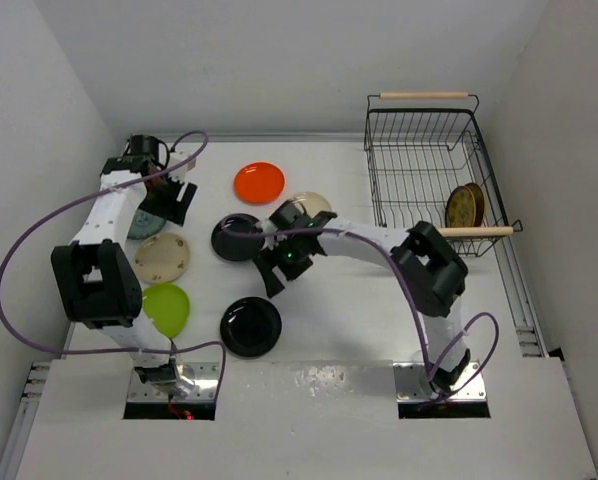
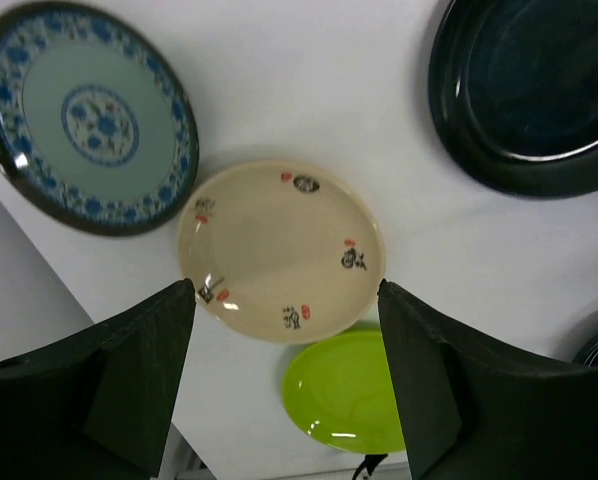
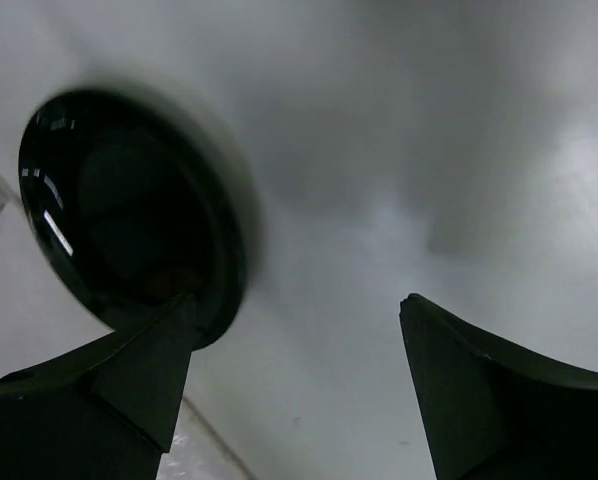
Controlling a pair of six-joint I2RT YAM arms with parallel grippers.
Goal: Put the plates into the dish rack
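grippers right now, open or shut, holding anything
left gripper: open, holding nothing, beige plate seen between its fingers
right gripper: open, holding nothing, black plate beside one finger

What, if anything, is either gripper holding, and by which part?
Nothing. The left gripper is open and empty, clear of the beige plate. The right gripper is open too, with a black plate off to one side, ungripped.

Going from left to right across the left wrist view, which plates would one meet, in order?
teal patterned plate → beige plate → lime green plate → glossy black plate
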